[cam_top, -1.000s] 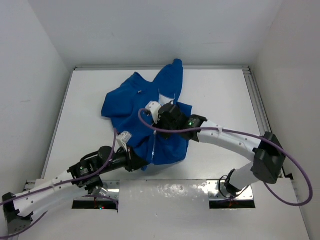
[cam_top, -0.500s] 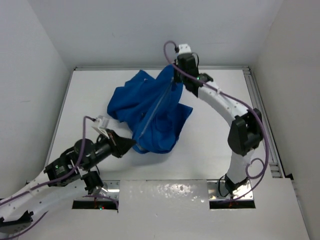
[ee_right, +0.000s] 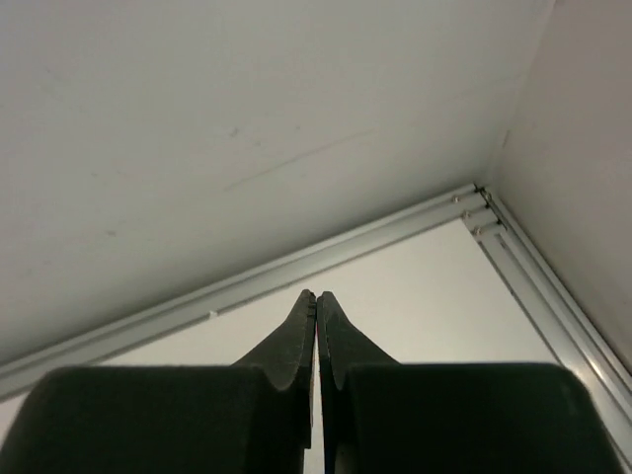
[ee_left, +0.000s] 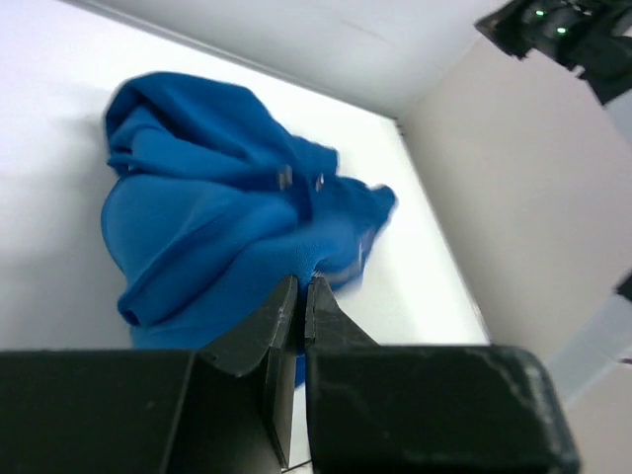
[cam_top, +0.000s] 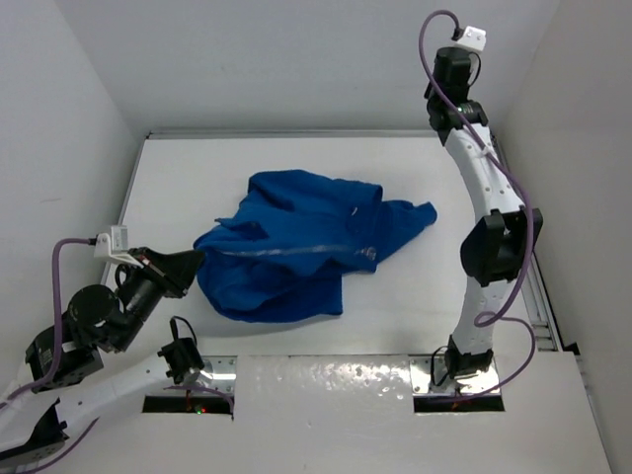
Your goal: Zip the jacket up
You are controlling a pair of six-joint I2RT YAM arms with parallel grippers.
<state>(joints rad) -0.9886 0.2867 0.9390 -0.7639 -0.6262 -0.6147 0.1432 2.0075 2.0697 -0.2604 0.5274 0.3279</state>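
As left pincer (ee_left: 301, 283) sits closed on jacket's edge, right pincer (ee_right: 316, 296) closed, empty

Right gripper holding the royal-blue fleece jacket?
No, the right gripper is shut on nothing, up by the back wall, away from the jacket.

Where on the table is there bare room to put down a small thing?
Bare table: the far strip between the jacket and the back rail, and the near right patch between the jacket and the right arm. Crowded: near left, where the left gripper meets the jacket.

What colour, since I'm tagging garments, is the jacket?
The jacket is royal blue, clearest in the top view.
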